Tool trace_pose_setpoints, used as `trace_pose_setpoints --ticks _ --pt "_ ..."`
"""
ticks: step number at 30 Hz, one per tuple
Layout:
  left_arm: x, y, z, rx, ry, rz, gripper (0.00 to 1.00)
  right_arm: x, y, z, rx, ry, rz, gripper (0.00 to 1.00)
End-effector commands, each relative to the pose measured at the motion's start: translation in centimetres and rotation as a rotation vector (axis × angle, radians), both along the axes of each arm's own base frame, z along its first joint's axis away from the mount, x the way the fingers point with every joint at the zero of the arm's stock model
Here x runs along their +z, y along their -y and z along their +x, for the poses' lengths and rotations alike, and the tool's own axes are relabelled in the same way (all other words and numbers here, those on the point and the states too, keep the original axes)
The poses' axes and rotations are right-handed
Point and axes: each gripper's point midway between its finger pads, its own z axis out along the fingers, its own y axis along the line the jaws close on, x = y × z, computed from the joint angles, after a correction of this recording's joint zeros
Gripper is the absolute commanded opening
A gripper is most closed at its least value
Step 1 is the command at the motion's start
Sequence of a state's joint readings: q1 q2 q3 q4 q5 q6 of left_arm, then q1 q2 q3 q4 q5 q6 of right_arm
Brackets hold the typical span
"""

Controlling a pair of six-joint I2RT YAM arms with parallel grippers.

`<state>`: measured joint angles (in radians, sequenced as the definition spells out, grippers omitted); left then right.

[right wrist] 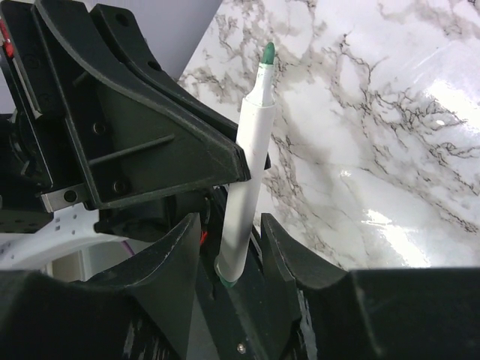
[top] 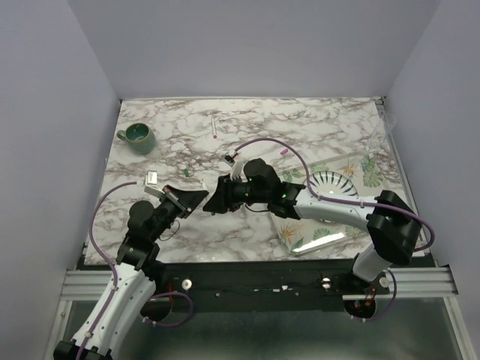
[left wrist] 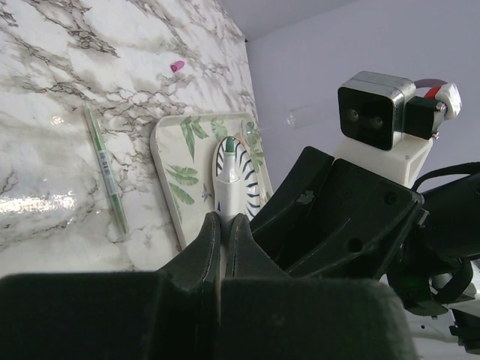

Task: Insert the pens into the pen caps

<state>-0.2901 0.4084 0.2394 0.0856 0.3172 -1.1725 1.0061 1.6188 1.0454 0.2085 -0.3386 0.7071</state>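
1. Where the two arms meet over the near middle of the table, the left gripper (left wrist: pixel 223 222) is clamped tight on a green-tipped pen (right wrist: pixel 256 124), gripping it at mid-barrel.
2. In the right wrist view, this pen's long axis runs from its rear end, low between the right gripper's (right wrist: pixel 230 223) fingers, up and away to the bare green tip. Those jaws stand partly apart astride the rear end, with a gap showing on at least one side, so I judge that it has no firm grip yet.
3. The coming move turns on this overlap. Both tools sit on one barrel, tight against each other, and the tip points away from both wrist cameras with no cap on it.
4. Just to the right lies the leaf-patterned tray (left wrist: pixel 166 150). A second green pen (left wrist: pixel 105 176) lies flat on the marble beside its edge.
5. Farther out, a small green speck, probably the green cap (top: pixel 186 172), sits just beyond the left gripper. The pink cap (top: pixel 283 151) lies on the right arm's side, well apart from the grippers.
6. Farthest are a third pen (top: pixel 214 125) and the mug (top: pixel 137 135), neither in the way.
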Motion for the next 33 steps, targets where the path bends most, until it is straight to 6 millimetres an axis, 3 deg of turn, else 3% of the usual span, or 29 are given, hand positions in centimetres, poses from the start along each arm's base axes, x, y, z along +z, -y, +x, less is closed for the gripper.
trace_pose_setpoints --ticks 1,7,8,9,12,13,15,20,21,25,26,28,29,31,32,33 --pt "0.7 0.4 -0.3 -0.022 0.027 -0.029 0.00 0.1 -0.2 -0.8 0.031 -0.021 0.038 0.41" --pt "0.8 0.3 -0.2 -0.013 0.024 -0.026 0.03 0.7 -0.3 -1.7 0.065 -0.039 0.091 0.02" --pt "0.8 0.3 -0.1 -0.013 0.026 -0.016 0.12 0.6 -0.1 -1.7 0.061 -0.043 0.093 0.01" --pt "0.8 0.3 0.0 -0.015 0.026 -0.008 0.43 0.7 0.0 -1.8 0.058 -0.042 0.101 0.01" --pt "0.7 -0.1 0.4 0.009 0.012 0.044 0.71 1.1 0.7 -1.2 0.002 -0.029 0.102 0.01" --pt "1.6 -0.4 0.5 0.021 0.028 0.063 0.75 0.9 1.1 -1.1 -0.015 -0.035 0.078 0.01" --pt "0.4 -1.7 1.2 0.089 -0.015 0.155 0.79 1.3 2.1 0.0 -0.085 -0.003 0.050 0.01" --pt "0.8 -5.3 2.4 0.243 -0.079 0.376 0.79 0.1 6.0 2.3 -0.257 0.068 -0.106 0.01" --pt "-0.2 -7.3 3.3 0.347 -0.135 0.455 0.78 0.4 6.9 2.9 -0.304 0.091 -0.120 0.01" --pt "-1.6 -11.5 4.0 0.538 -0.314 0.610 0.77 0.4 10.4 3.4 -0.400 0.133 -0.197 0.01" --pt "-1.3 -12.1 4.0 0.584 -0.366 0.590 0.75 0.6 10.9 3.4 -0.409 0.151 -0.201 0.01" --pt "-2.6 -13.1 4.9 0.645 -0.474 0.606 0.71 2.1 12.1 3.4 -0.437 0.191 -0.171 0.01" --pt "-1.9 -13.1 5.8 0.657 -0.472 0.593 0.70 2.0 12.8 3.2 -0.442 0.204 -0.173 0.01" --pt "-2.9 -13.0 7.7 0.628 -0.484 0.633 0.70 3.4 13.8 2.8 -0.460 0.234 -0.141 0.01" --pt "-2.0 -12.2 9.2 0.597 -0.436 0.611 0.70 3.3 14.3 2.7 -0.465 0.242 -0.143 0.01" --pt "-3.0 -12.2 10.3 0.577 -0.447 0.658 0.70 3.5 14.8 2.7 -0.473 0.248 -0.142 0.01"
